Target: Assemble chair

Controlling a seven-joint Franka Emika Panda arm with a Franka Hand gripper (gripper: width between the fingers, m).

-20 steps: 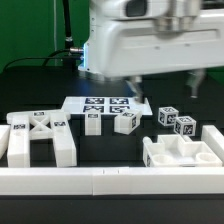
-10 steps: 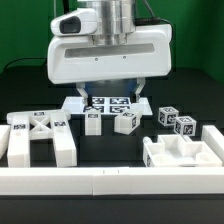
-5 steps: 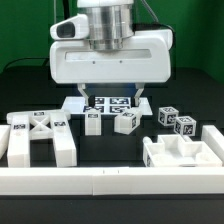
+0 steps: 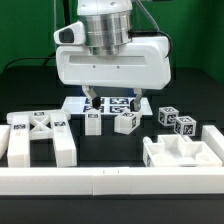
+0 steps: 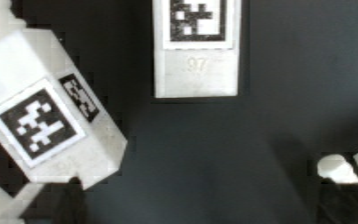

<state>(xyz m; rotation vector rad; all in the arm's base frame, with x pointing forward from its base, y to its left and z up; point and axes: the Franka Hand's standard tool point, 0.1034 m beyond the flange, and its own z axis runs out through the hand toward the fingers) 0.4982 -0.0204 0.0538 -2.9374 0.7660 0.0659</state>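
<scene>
Swung from upper right to upper centre of the exterior view, now hanging over the marker board [image 4: 110, 104] with jaws wide and empty. Centre the gripper [image 4: 112, 97] squarely above one small tagged block [image 4: 93, 122] before descending. Lies loose as chunky white chair pieces [image 4: 126, 121] with black-and-white tags: X-ribbed panel [image 4: 38, 136] lower left, notched block [image 4: 180, 152] lower right.

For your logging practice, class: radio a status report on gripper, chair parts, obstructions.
Gripper open, empty, hovering above tagged blocks. X-ribbed panel, notched block lying apart, unjoined. No obstruction seen.
</scene>
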